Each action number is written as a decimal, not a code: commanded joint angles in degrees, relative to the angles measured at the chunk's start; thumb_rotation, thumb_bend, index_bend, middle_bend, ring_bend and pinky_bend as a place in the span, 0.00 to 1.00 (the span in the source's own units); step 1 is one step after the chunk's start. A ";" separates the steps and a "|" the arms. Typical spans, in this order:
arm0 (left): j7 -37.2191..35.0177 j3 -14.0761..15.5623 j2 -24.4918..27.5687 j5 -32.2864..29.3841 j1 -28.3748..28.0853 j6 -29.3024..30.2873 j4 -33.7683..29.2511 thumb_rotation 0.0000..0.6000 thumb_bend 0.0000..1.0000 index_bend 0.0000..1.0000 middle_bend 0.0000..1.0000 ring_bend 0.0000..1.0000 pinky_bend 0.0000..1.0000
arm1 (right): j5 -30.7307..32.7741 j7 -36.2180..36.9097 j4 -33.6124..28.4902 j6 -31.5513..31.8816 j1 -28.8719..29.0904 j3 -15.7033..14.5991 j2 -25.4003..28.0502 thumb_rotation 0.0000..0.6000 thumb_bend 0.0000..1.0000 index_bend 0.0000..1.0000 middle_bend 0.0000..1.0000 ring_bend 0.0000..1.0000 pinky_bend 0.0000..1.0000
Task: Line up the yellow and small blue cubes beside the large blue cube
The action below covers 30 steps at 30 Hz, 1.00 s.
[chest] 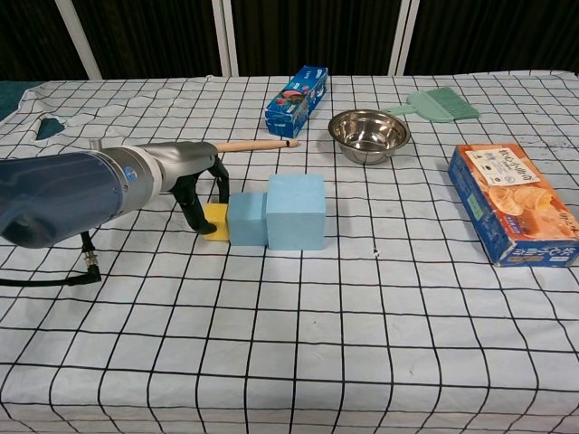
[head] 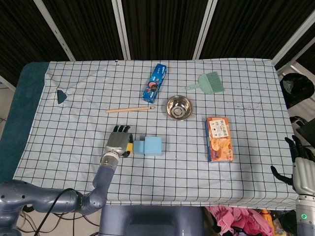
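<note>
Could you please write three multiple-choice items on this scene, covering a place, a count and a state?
1. Where does the yellow cube sit?
A. In the bowl
B. Against the small blue cube, on the side away from the large one
C. On the chips box

2. How many blue cubes are on the table?
A. Two
B. Four
C. None

3. What is the left hand doing?
A. Lifting the brush
B. Hanging off the table
C. Gripping the yellow cube

Key: 1 B, it touches the small blue cube in the chest view; 2 A, that one and the large blue cube; 3 C, its fingers flank that cube.
</note>
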 commanded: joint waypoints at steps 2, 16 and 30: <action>0.05 -0.04 -0.18 0.07 -0.01 -0.12 0.17 1.00 0.24 0.41 0.09 0.00 0.00 | -0.01 -0.06 -0.07 -0.01 0.00 -0.02 0.03 1.00 0.19 0.10 0.02 0.17 0.12; -0.15 0.74 2.68 1.85 1.46 1.45 -3.08 1.00 0.18 0.27 0.08 0.00 0.00 | -0.01 0.16 -0.16 0.30 -0.16 0.07 0.19 1.00 0.19 0.10 0.02 0.17 0.12; -7.86 8.52 12.54 10.52 9.83 -0.44 -10.16 1.00 0.20 0.26 0.08 0.00 0.00 | 0.11 -1.73 -0.40 0.52 0.00 -0.08 -0.37 1.00 0.19 0.10 0.02 0.17 0.12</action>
